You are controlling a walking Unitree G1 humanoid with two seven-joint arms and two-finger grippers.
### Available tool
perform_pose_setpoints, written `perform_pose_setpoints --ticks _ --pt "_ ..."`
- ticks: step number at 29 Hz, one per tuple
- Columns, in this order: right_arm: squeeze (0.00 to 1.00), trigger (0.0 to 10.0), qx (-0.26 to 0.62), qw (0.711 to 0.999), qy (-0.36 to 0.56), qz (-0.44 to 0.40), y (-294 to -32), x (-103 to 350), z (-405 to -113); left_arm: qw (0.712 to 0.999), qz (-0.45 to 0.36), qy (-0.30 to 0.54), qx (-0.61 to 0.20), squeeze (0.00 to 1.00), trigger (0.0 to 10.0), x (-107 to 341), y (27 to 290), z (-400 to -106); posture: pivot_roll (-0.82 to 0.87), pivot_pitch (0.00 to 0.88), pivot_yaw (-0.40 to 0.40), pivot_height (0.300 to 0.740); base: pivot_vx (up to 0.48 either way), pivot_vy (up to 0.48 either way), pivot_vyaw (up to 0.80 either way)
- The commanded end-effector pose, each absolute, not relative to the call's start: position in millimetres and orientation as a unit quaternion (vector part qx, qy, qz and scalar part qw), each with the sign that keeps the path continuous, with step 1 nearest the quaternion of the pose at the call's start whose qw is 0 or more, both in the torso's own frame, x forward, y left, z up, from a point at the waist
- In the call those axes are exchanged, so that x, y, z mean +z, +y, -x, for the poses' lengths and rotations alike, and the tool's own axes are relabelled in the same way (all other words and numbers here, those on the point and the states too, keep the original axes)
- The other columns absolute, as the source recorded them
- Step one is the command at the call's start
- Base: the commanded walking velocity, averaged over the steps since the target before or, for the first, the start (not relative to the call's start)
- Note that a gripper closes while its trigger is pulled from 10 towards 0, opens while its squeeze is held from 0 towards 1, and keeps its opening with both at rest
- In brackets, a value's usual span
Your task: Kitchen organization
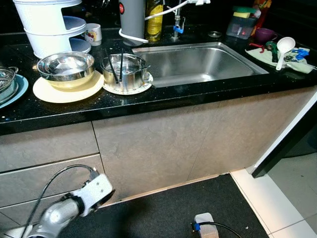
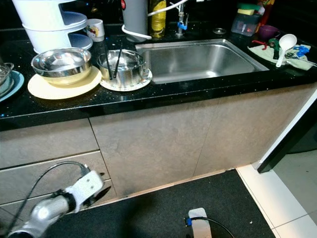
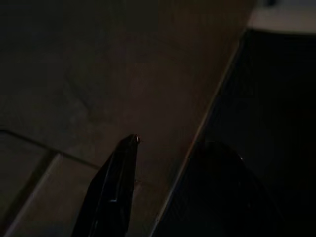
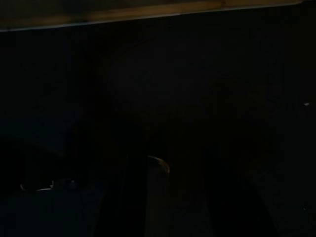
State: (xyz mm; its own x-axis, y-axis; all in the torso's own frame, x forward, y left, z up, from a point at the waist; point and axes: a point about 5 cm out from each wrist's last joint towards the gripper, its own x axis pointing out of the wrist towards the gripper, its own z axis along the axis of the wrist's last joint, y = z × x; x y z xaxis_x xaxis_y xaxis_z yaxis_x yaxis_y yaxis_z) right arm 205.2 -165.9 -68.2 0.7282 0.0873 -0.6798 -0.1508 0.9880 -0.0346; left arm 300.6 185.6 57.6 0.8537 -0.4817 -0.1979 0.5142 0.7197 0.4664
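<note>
On black bench (image 1: 198, 91): steel bowl (image 1: 66, 68) on cream plate (image 1: 54, 92), steel pot (image 1: 125, 70) with chopsticks on saucer, stacked beside empty sink (image 1: 198, 62), presumably awaiting washing. Left end effector (image 3: 168, 148) hangs low by cabinet, fingers parted, grasping nothing. Right end effector: cannot tell.

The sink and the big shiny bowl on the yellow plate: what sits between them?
A steel pot holding chopsticks, on a white plate, seen in the eye views.

On the black tabletop (image 1: 148, 101): one steel sink (image 1: 198, 62), three steel vessels (image 1: 66, 67) (image 1: 125, 69), each on its own plate (image 1: 64, 90) (image 1: 130, 88), two black chopsticks (image 1: 120, 64), one mug (image 1: 92, 33), one white spoon (image 1: 284, 48), one purple bowl (image 1: 265, 34) and, seemingly, one yellow bottle (image 1: 154, 20).
</note>
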Motion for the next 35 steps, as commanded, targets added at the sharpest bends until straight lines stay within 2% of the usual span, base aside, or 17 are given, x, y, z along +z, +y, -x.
perform_pose_setpoints --ticks 1,4,8,10,11,13,15,16,19,20,26,27,29,32,35 --pt "0.00 10.0 0.054 0.926 0.372 0.035 -167.8 -71.9 -198.7 0.937 -0.230 0.054 -0.256 0.00 10.0 53.9 166.2 -301.2 -0.06 0.161 -0.022 0.740 0.000 0.000 0.00" --pt "0.00 10.0 0.052 0.926 0.372 0.033 -166.9 -72.2 -198.2 0.955 -0.116 0.093 -0.257 0.00 10.0 43.7 122.1 -300.9 -0.07 0.160 -0.020 0.740 0.000 0.000 0.00" --pt "0.00 10.0 0.052 0.926 0.372 0.032 -165.8 -72.1 -198.4 0.960 -0.066 0.131 -0.240 0.00 10.0 29.2 113.0 -298.2 -0.07 0.159 -0.023 0.740 0.000 0.000 0.00" --pt "0.00 10.0 0.054 0.927 0.371 0.032 -164.0 -71.7 -199.5 0.951 -0.135 0.175 -0.216 0.00 10.0 5.3 119.4 -287.9 -0.07 0.160 -0.024 0.740 0.000 0.000 0.00" --pt "0.00 10.0 0.054 0.927 0.371 0.032 -164.0 -71.7 -199.5 0.951 -0.135 0.175 -0.216 0.00 10.0 5.3 119.4 -287.9 -0.07 0.160 -0.024 0.740 0.000 0.000 0.00" --pt "0.00 10.0 0.056 0.927 0.370 0.032 -162.9 -71.4 -200.3 0.947 -0.158 0.229 -0.160 0.00 10.0 -11.9 135.1 -279.4 -0.06 0.161 -0.028 0.740 0.000 0.000 0.00" --pt "0.00 10.0 0.056 0.927 0.370 0.032 -162.7 -71.2 -200.7 0.947 -0.130 0.277 -0.095 0.00 10.0 -20.9 149.9 -273.3 -0.06 0.161 -0.028 0.740 0.000 0.000 0.00" --pt "0.00 10.0 0.056 0.927 0.370 0.032 -162.7 -71.2 -200.7 0.947 -0.130 0.277 -0.095 0.00 10.0 -20.9 149.9 -273.3 -0.06 0.161 -0.028 0.740 0.000 0.000 0.00" --pt "0.00 10.0 0.058 0.927 0.370 0.034 -162.4 -70.9 -201.5 0.939 -0.103 0.327 0.034 0.00 10.0 -38.8 179.6 -250.7 -0.07 0.162 -0.033 0.740 0.000 0.000 0.00" --pt "0.00 10.0 0.059 0.927 0.370 0.034 -162.2 -70.9 -201.6 0.937 -0.111 0.326 0.050 0.00 10.0 -42.5 183.4 -244.1 -0.07 0.164 -0.032 0.740 0.000 0.000 0.00" --pt "0.00 10.0 0.059 0.926 0.370 0.036 -163.5 -70.9 -201.4 0.952 -0.046 0.302 -0.033 0.00 10.0 -51.8 167.5 -225.5 -0.07 0.166 -0.039 0.740 0.000 0.000 0.00" --pt "0.00 10.0 0.059 0.926 0.372 0.037 -164.5 -71.3 -200.6 0.955 -0.008 0.287 -0.076 0.00 10.0 -52.3 165.7 -219.5 -0.07 0.165 -0.041 0.740 0.000 0.000 0.00" --pt "0.00 10.0 0.060 0.925 0.373 0.039 -164.9 -71.6 -200.0 0.958 -0.001 0.275 -0.078 0.00 10.0 -51.0 168.3 -218.1 -0.07 0.164 -0.043 0.740 0.000 0.000 0.00" --pt "0.00 10.0 0.061 0.924 0.375 0.041 -165.1 -72.1 -199.1 0.968 -0.024 0.247 -0.034 0.00 10.0 -47.2 178.2 -217.6 -0.07 0.163 -0.044 0.740 0.000 0.000 0.00" --pt "0.00 10.0 0.063 0.923 0.377 0.041 -164.3 -72.8 -198.1 0.967 -0.025 0.252 -0.034 0.00 10.0 -48.9 178.8 -214.8 -0.07 0.159 -0.045 0.740 0.000 0.000 0.00"
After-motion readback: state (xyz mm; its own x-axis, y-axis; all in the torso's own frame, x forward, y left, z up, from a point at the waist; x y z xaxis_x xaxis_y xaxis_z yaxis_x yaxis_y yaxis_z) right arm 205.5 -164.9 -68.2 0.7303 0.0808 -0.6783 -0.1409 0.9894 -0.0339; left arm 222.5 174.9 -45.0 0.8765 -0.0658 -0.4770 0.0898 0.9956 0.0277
